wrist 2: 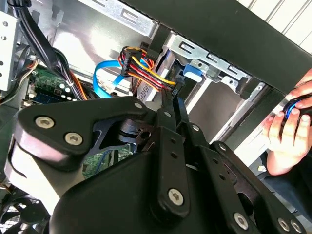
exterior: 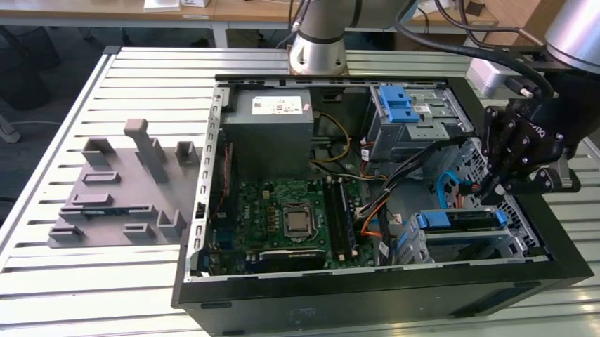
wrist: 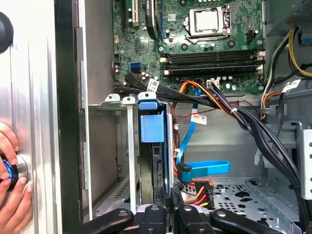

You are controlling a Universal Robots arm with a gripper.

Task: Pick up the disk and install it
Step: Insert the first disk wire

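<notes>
The disk (exterior: 454, 220), silver metal in a blue plastic carrier, sits inside the drive cage at the front corner of the open computer case (exterior: 375, 298), on the exterior view's right. In the first wrist view its blue carrier (wrist: 151, 127) stands between the cage's metal rails. My gripper (exterior: 487, 189) hangs inside the case just above the disk. Its black fingers are nearly shut, and their tips (wrist 2: 173, 95) are closed on a black connector with red, yellow and orange wires (wrist 2: 146, 68) beside the disk's end. The gripper (wrist: 170, 209) holds this connector.
A blue flat cable (wrist: 204, 168) and black cable bundles (wrist: 253, 126) cross beside the gripper. The motherboard (exterior: 291, 210), a grey power supply box (exterior: 272, 130) and a cage with a blue latch (exterior: 403, 105) share the case. A person's hand (wrist: 9, 180) rests outside it. A grey fixture (exterior: 122, 189) lies on the table.
</notes>
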